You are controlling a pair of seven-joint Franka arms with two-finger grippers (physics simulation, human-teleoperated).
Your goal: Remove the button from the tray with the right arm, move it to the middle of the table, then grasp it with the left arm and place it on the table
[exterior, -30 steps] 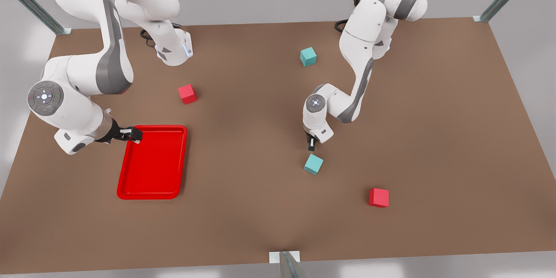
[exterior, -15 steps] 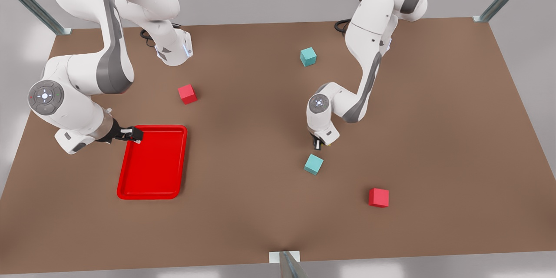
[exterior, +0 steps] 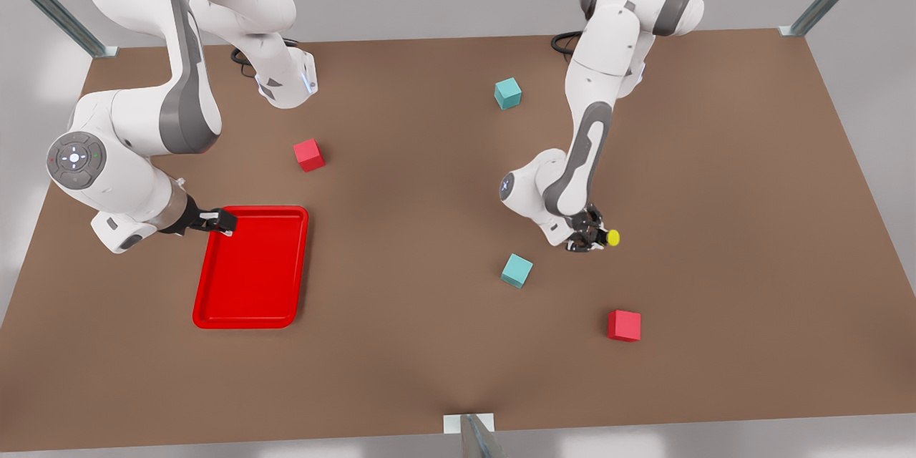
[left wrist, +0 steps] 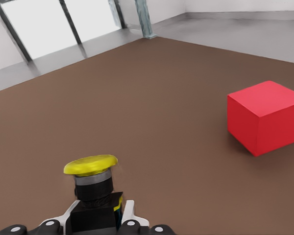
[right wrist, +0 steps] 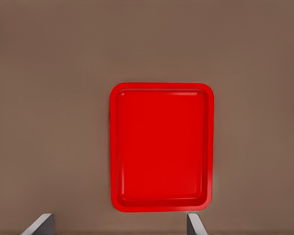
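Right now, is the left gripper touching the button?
Touching. In the left wrist view the left gripper has its fingers clamped against the dark body of the button, yellow cap sticking out.

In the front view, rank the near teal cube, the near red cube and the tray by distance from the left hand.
From the left hand, holding the button:
1. Near teal cube, toward the view's left.
2. Near red cube, toward the near edge.
3. Tray, far toward the view's left.

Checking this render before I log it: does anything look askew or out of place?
Nothing damaged. The yellow-capped push-button sits clamped in the left gripper, tipped sideways above the brown table near a red cube. The right gripper, open, hovers by the empty red tray.
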